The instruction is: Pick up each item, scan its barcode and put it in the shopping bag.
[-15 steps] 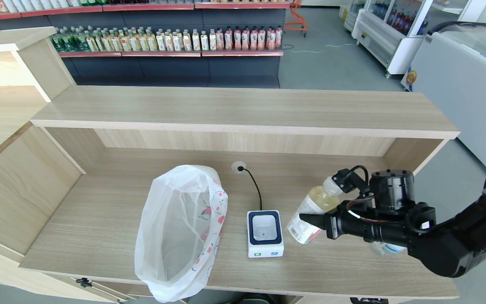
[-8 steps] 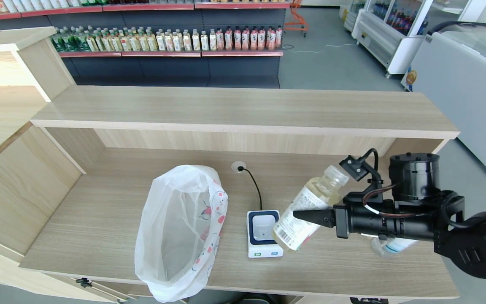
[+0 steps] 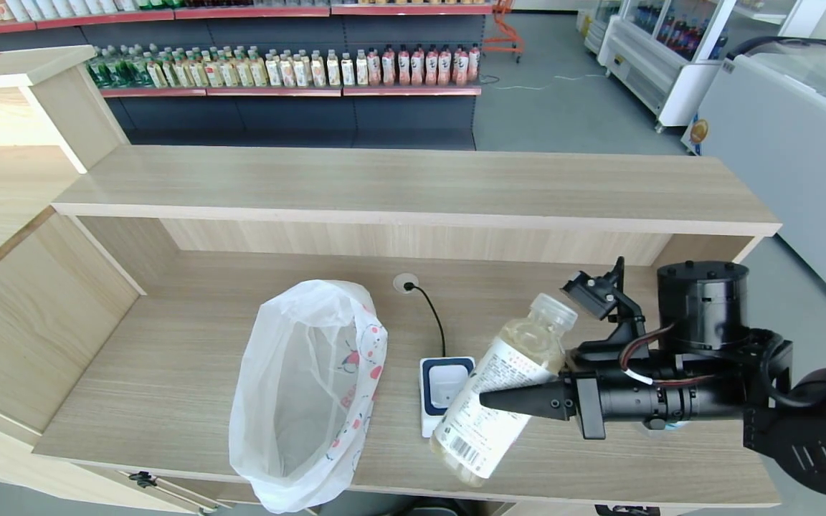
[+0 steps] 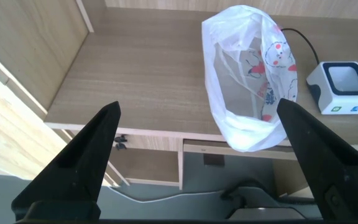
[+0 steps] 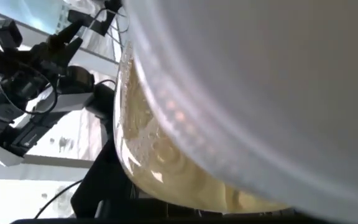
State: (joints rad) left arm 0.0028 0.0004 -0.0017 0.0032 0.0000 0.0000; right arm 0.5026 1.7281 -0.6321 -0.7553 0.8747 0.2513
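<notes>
1. Bottle point(image 3: 488, 419) of pale liquid is gripped across its middle by the right gripper point(image 3: 508, 398), fingers closed on it, hanging over the counter point(image 3: 169, 373).
2. Its long axis is tilted. The cap point(image 3: 555, 309) points up, far and right, and the base points down, near and left, overlapping the near right corner of the scanner point(image 3: 445, 380).
3. The barcode point(image 3: 462, 448) near the base faces up toward the head camera. I judge it needs turning toward the scanner window, just left of and beyond the base.
4. The shopping bag point(image 3: 355, 373) stands with its mouth open, left of the scanner.
5. The left gripper point(image 4: 197, 112), fingers spread wide and empty, is held short of the counter's near edge. The right arm is the nearer one.
</notes>
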